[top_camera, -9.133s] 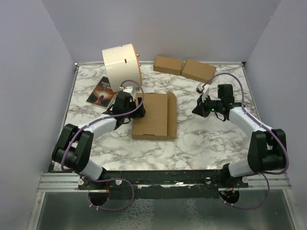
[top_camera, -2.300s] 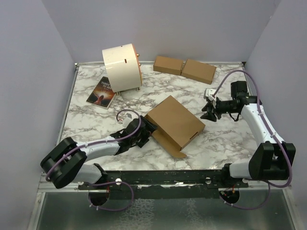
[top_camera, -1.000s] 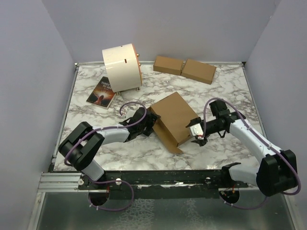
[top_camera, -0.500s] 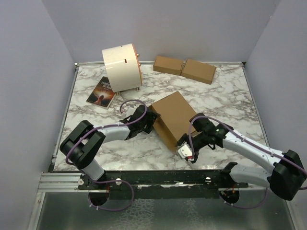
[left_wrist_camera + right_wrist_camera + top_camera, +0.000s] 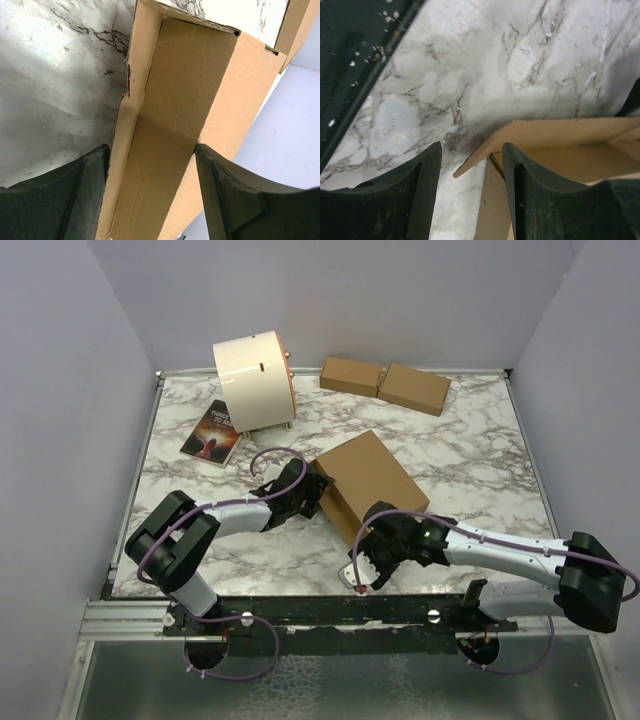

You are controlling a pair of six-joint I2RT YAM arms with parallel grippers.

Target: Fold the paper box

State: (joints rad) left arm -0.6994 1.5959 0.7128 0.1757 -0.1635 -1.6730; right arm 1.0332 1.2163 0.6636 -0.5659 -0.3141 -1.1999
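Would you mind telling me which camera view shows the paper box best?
The top external view: it shows the whole paper box between both grippers. The left wrist view shows only a close-up of a cardboard wall, and the right wrist view only a flap corner above the marble.

White marble-patterned bench (image 5: pixel 470 455), plain lavender walls on three sides, black rail (image 5: pixel 330 608) along near edge.
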